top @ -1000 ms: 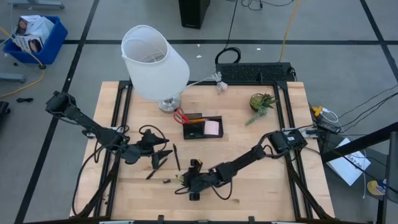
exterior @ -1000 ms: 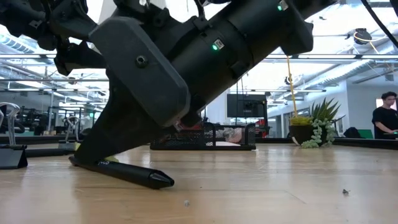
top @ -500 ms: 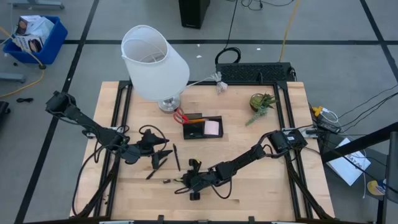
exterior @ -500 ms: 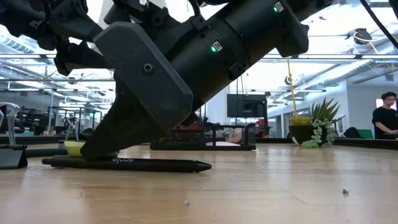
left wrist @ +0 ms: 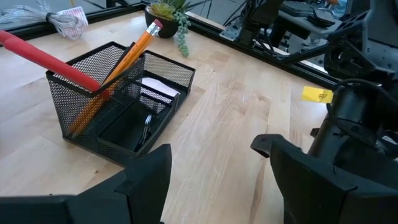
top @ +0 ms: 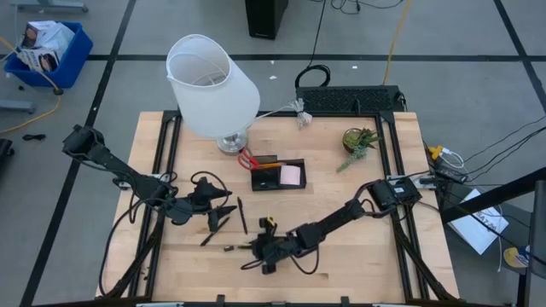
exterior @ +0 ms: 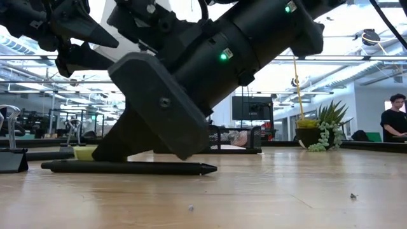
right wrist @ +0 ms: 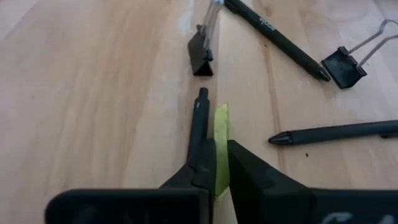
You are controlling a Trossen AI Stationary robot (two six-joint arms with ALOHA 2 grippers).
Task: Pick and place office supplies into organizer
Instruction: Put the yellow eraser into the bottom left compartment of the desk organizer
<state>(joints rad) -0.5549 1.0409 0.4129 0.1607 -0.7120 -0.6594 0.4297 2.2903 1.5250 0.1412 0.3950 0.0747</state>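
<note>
My right gripper [top: 258, 250] is low at the table's near middle, shut on a yellow-green sticky-note pad. A black pen [right wrist: 199, 121] lies right beside the sticky-note pad, at one fingertip; in the low view this pen [exterior: 127, 167] lies flat on the table. My left gripper [top: 223, 211] is open and empty at the near left, above loose black pens [top: 241, 215]. The black mesh organizer [top: 277, 173] stands mid-table and holds red-handled scissors [left wrist: 50, 59], an orange pencil [left wrist: 127, 62] and a pink pad [top: 292, 175]. My right gripper pinches the yellow-green sticky-note pad between its two fingers, which lie along it and slant down to the table. Only a thin edge of the pad shows. The black pen [right wrist: 199, 143] runs under one fingertip [right wrist: 202, 163]; whether it is gripped too, I cannot tell.
Two black binder clips [right wrist: 200, 53] [right wrist: 348, 62] and two more black pens [right wrist: 273, 37] [right wrist: 336, 132] lie just beyond the right gripper. A white-shaded lamp [top: 212, 85] stands at the far left and a small potted plant [top: 358, 141] at the far right.
My right gripper has tipped a little. The black pen at its fingertips has swung round on the table: it pointed toward the near edge and now lies flat, crosswise.
</note>
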